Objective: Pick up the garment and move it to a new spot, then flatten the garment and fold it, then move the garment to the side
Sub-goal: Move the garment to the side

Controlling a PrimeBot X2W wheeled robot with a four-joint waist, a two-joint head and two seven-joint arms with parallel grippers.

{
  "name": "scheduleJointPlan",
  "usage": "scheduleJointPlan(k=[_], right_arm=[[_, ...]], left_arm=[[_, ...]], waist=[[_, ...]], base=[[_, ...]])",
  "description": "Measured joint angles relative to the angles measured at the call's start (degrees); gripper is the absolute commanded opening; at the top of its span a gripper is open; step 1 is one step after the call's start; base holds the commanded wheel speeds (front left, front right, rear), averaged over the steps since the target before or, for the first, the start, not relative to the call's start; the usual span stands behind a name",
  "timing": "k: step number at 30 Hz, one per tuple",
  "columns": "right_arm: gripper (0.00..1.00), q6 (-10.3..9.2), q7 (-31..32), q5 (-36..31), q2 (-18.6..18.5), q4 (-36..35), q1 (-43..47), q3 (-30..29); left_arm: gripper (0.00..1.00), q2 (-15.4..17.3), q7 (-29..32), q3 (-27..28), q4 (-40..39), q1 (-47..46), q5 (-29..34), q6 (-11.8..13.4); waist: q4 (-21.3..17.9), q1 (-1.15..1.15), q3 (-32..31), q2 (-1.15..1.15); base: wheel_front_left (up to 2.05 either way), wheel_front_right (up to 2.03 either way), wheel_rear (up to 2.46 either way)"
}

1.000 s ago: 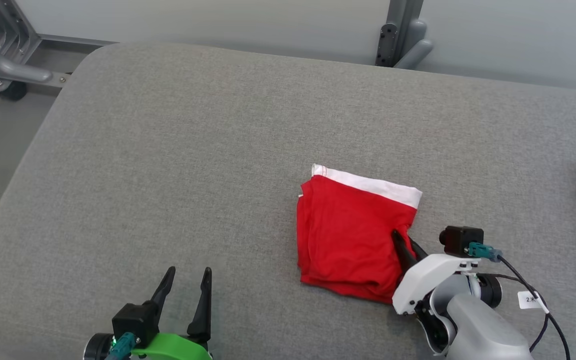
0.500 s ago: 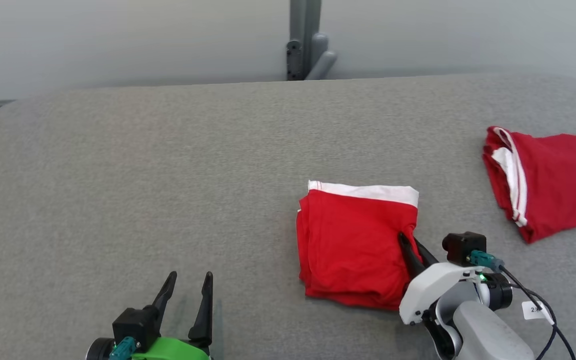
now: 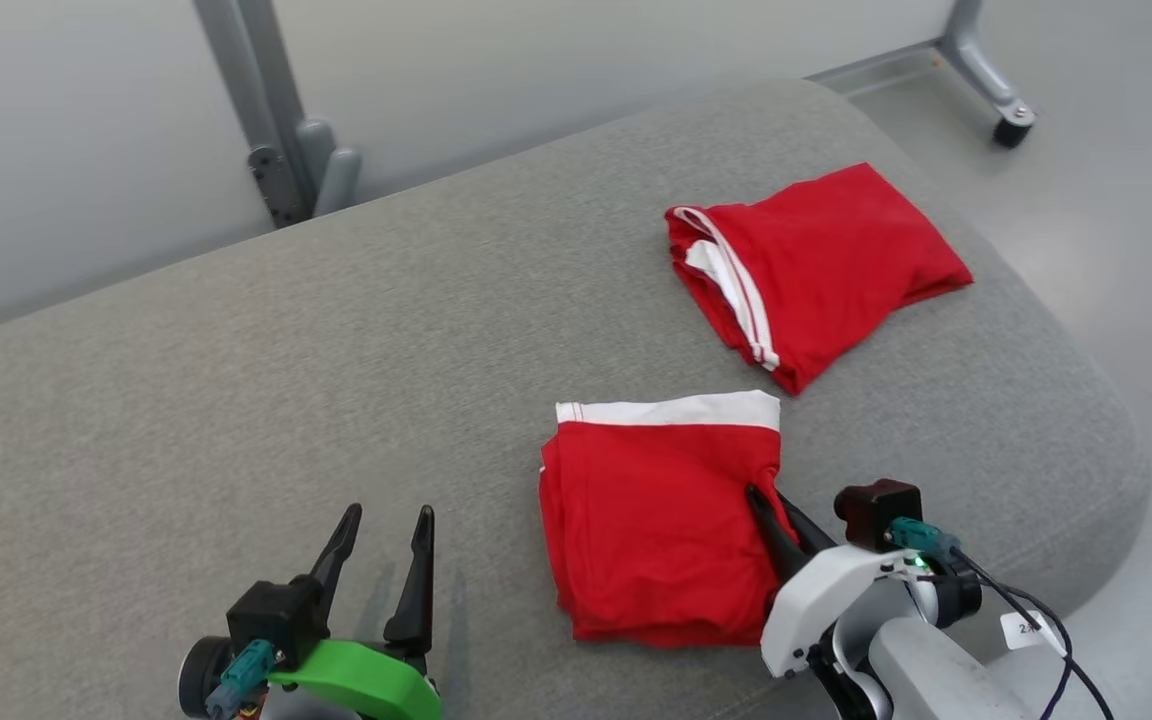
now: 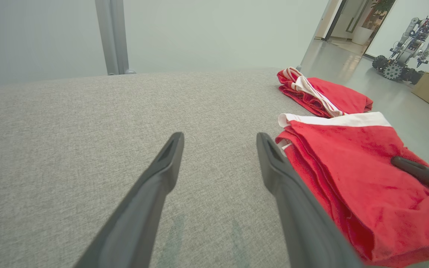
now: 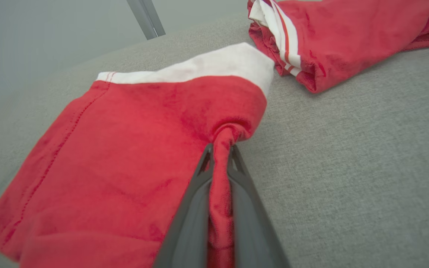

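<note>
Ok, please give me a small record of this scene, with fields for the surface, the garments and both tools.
surface: grey cushion
target: folded garment, red with white band, lying flat
right tool: shut on the folded garment's right edge
left tool: open, over bare cushion, holding nothing
other: second garment, red, farther back, apart

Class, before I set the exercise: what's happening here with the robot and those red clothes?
The robot's right tool is shut on the right edge of the folded red garment, bunching the cloth in its grip. The garment lies on the grey cushion. The left tool hangs open over bare cushion beside it, holding nothing. A second red garment lies apart, farther back on the right.
</note>
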Motion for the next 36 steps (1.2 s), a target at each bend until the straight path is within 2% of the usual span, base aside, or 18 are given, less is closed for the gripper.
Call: scheduleJointPlan(k=[1, 5, 10, 16, 26, 27, 28, 32, 34, 36], right_arm=[[0.00, 0.00, 0.00, -0.15, 0.01, -0.11, -0.51, 1.56], [0.00, 0.00, 0.00, -0.05, -0.14, -0.18, -4.12, 5.05], [0.00, 0.01, 0.00, -0.57, -2.13, -0.31, -11.49, 8.62], [0.00, 0.02, 0.00, -1.05, -6.44, 4.10, -21.93, 8.59], [0.00, 0.02, 0.01, -4.92, -18.53, 21.27, -33.28, 1.04], [0.35, 0.03, 0.01, -5.54, -19.51, 22.82, -33.75, -0.10], [1.00, 0.03, 0.00, -6.31, -20.61, 24.07, -34.17, -1.35], [1.00, 0.04, 0.00, -9.69, -24.43, 25.07, -35.45, -9.71], [1.00, 0.04, 0.00, -11.63, -24.88, 22.48, -35.05, -15.13], [1.00, 0.03, 0.00, -13.59, -23.90, 17.02, -33.41, -20.70]], left_arm=[[1.00, -0.03, 0.00, -0.25, 0.05, -0.35, 0.01, 0.11], [1.00, -0.03, 0.00, -0.53, 0.07, -1.53, 0.23, 0.09], [1.00, -0.05, 0.00, -0.54, 0.18, -2.50, 1.55, -0.05], [1.00, -0.07, 0.00, -0.03, 0.10, -3.61, 4.03, -0.14], [1.00, -0.03, 0.00, 0.96, -0.16, -6.08, 7.22, -0.69], [1.00, -0.02, 0.00, 1.10, -0.24, -6.19, 7.47, -0.75], [1.00, -0.02, 0.00, 1.26, -0.34, -6.30, 7.64, -0.88], [1.00, -0.02, 0.00, 1.78, -0.64, -6.75, 8.05, -1.05], [1.00, -0.02, 0.00, 2.09, -0.59, -7.06, 8.04, -1.05], [1.00, -0.02, 0.00, 2.75, -0.58, -7.74, 8.05, -1.05]], waist=[[-2.61, 0.00, 0.14, 0.00], [-6.66, 0.00, 0.90, 0.00], [-7.67, 0.00, 2.86, 0.00], [-4.35, 0.00, 4.10, 0.00], [5.44, 0.00, 9.20, 0.00], [6.32, 0.00, 9.87, 0.00], [7.14, 0.00, 10.58, 0.00], [9.58, 0.00, 13.41, 0.00], [10.53, 0.00, 14.57, 0.00], [11.45, 0.00, 15.27, 0.00]], base=[[0.00, 0.00, 0.00], [0.00, 0.00, 0.00], [0.00, 0.00, 0.00], [0.00, 0.00, 0.00], [0.00, 0.00, 0.00], [0.00, 0.00, 0.00], [0.00, 0.00, 0.00], [0.00, 0.00, 0.00], [0.00, 0.00, 0.00], [0.00, 0.00, 0.00]])
